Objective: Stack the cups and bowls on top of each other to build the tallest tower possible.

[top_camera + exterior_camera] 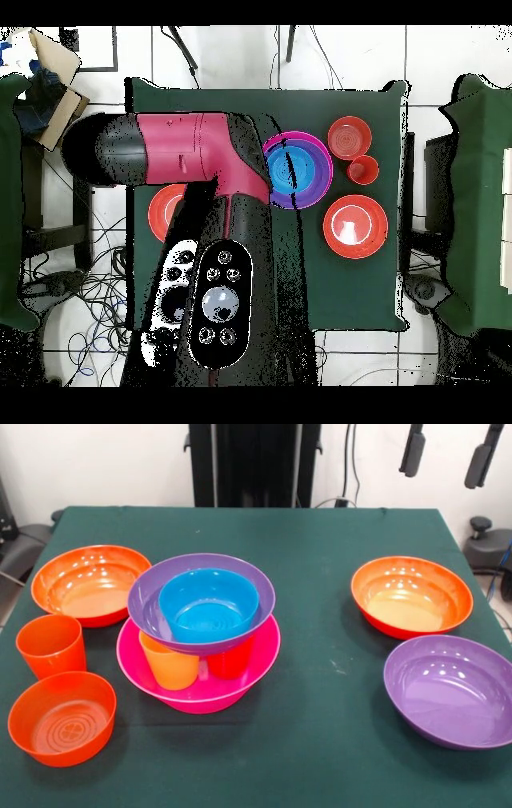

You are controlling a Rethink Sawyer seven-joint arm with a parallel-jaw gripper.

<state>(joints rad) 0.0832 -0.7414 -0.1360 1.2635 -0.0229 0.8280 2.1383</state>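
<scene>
The tower stands left of centre. Its base is the big pink bowl [200,694]. A yellow-orange cup [168,662] and a red cup [230,661] stand inside it. A purple bowl [146,602] rests on them and holds the small blue bowl [208,605]. In the overhead view the tower [297,170] shows beside the arm. An orange cup [50,644], a small orange bowl [62,717] and a wide orange bowl [90,582] sit to its left. A second wide orange bowl [411,595] and a second purple bowl [452,690] sit at the right. The gripper shows at the top right of the front view.
The red and black arm [190,150] hangs high over the table in the overhead view and hides part of it. An orange bowl [163,212] peeks out beside it. The black pedestal [254,464] stands at the table's far edge.
</scene>
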